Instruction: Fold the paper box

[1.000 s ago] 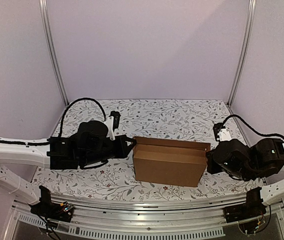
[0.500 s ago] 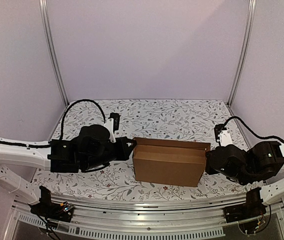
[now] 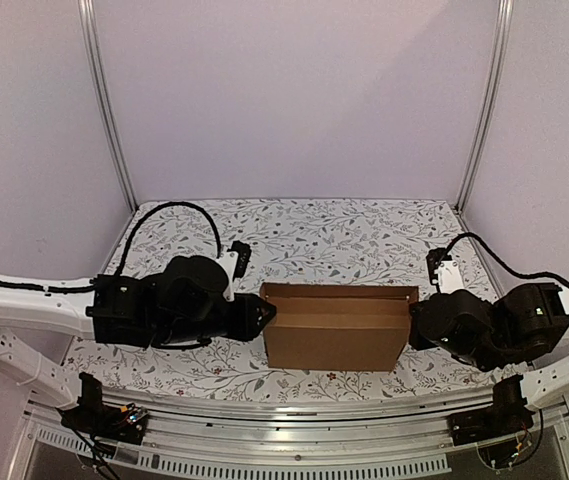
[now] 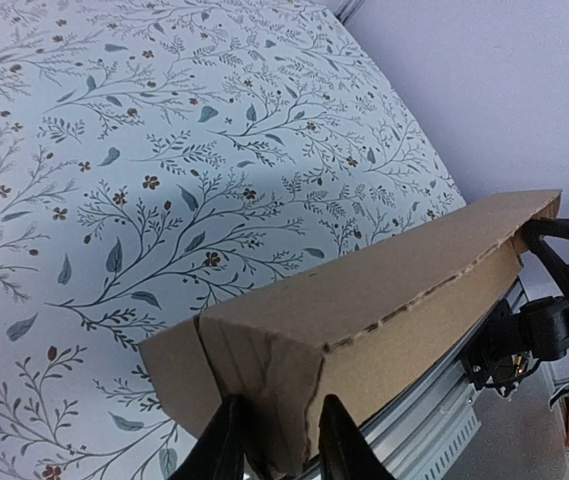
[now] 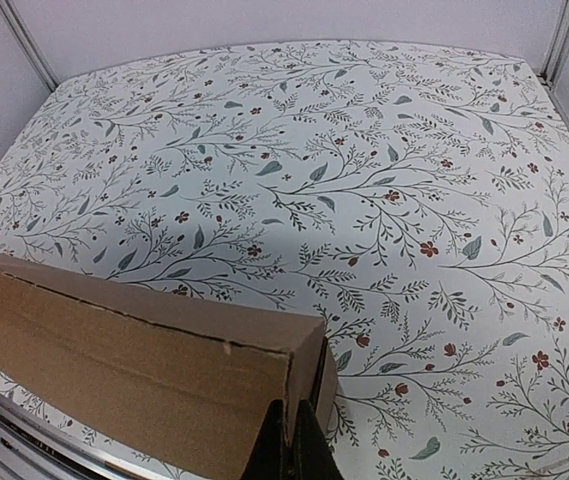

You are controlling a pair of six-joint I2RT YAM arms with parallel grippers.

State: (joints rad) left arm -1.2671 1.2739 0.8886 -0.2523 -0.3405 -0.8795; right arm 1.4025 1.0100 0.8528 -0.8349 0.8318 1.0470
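The paper box point(image 3: 334, 330) is a folded brown cardboard mailer standing on its long edge mid-table, between both arms. My left gripper point(image 3: 267, 315) is at its left end. In the left wrist view its fingers point(image 4: 222, 445) stand apart and straddle the box's creased end corner point(image 4: 274, 370), the gripper point(image 4: 279, 445) open around it. My right gripper point(image 3: 412, 325) is at the right end. In the right wrist view it point(image 5: 292, 440) is shut thin on the end wall of the box point(image 5: 134, 370).
The table carries a floral cloth point(image 3: 314, 230), with lilac walls behind and at both sides. An aluminium rail point(image 3: 284, 410) runs along the near edge just below the box. Metal frame posts point(image 3: 104, 110) stand at the back corners.
My left gripper's fingers have parted and it has shifted to the box's near-left corner. The box sits squarer.
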